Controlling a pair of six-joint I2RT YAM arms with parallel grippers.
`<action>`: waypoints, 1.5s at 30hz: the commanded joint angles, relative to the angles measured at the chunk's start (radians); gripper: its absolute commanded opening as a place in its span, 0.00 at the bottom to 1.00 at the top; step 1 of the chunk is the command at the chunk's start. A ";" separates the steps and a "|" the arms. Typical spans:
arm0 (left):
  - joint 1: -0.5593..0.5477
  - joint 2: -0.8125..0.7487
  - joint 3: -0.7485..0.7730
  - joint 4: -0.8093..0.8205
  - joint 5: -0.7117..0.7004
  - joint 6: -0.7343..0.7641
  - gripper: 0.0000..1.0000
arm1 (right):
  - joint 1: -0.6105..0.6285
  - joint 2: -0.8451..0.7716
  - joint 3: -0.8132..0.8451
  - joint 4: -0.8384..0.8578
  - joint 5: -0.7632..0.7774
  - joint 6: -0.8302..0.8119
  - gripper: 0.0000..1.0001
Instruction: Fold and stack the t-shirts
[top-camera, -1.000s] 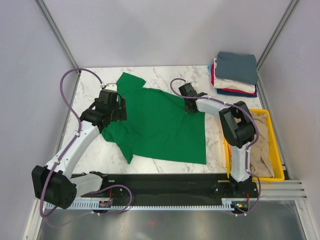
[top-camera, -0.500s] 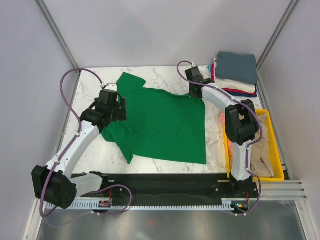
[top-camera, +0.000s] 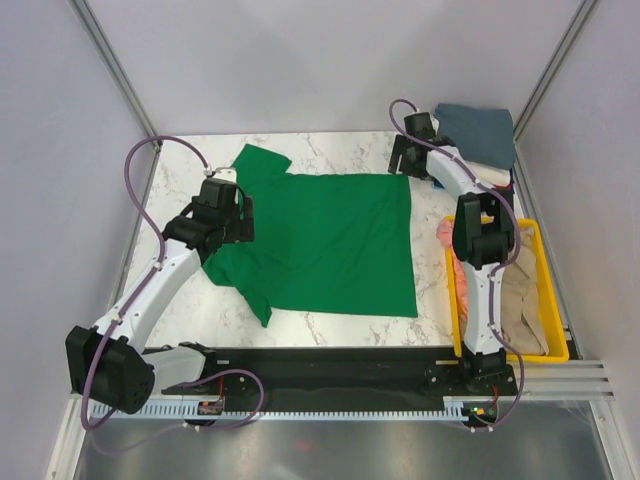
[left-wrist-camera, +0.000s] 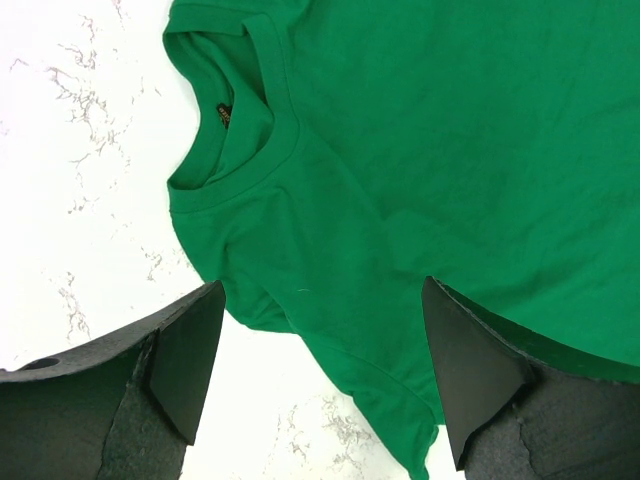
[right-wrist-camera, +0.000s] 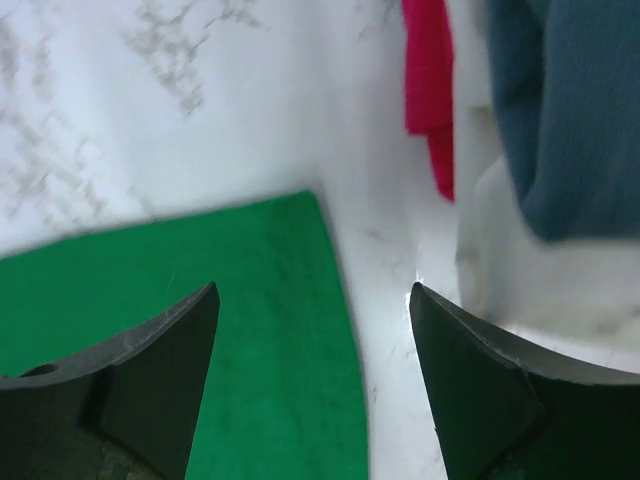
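Left end effector (left-wrist-camera: 320, 330) is being held wide open over the neck end of the green t-shirt (top-camera: 320, 240), with nothing gripped. In the left wrist view the collar (left-wrist-camera: 225, 150) and one shoulder are lying under the open jaws, and contact cannot be told.

The green t-shirt is being presented flat on the tabletop (top-camera: 330, 148), in a single layer. The collar and both sleeves are to the left, the hem to the right. No fold is showing yet.

Right end effector (right-wrist-camera: 312, 300) is also being held wide open and empty, above the far hem corner, between the shirt and the stack of folded t-shirts (top-camera: 470, 145). The stack is being topped by a slate blue tee (right-wrist-camera: 560, 100), with a red tee (right-wrist-camera: 428, 70) lower down. More unfolded garments are lying in the yellow bin (top-camera: 553, 290) at far right.

Judgement: the spread-and-flatten step is looking done and the first fold is being set up. For the next move, both end effectors are likely being called on to drop and pinch one long edge, shoulder on the left and hem corner on the right, and carry it across. The pinch should stay shallow, cloth only.
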 joint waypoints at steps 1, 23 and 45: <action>0.000 0.008 0.024 0.024 0.006 0.037 0.87 | 0.052 -0.234 -0.126 0.064 -0.086 0.013 0.85; -0.015 0.008 -0.006 -0.117 -0.045 -0.256 0.97 | 0.284 -0.152 -0.502 0.415 -0.430 0.089 0.84; 0.035 0.018 -0.502 0.343 0.069 -0.706 0.66 | 0.120 -0.218 -0.568 0.460 -0.629 0.078 0.84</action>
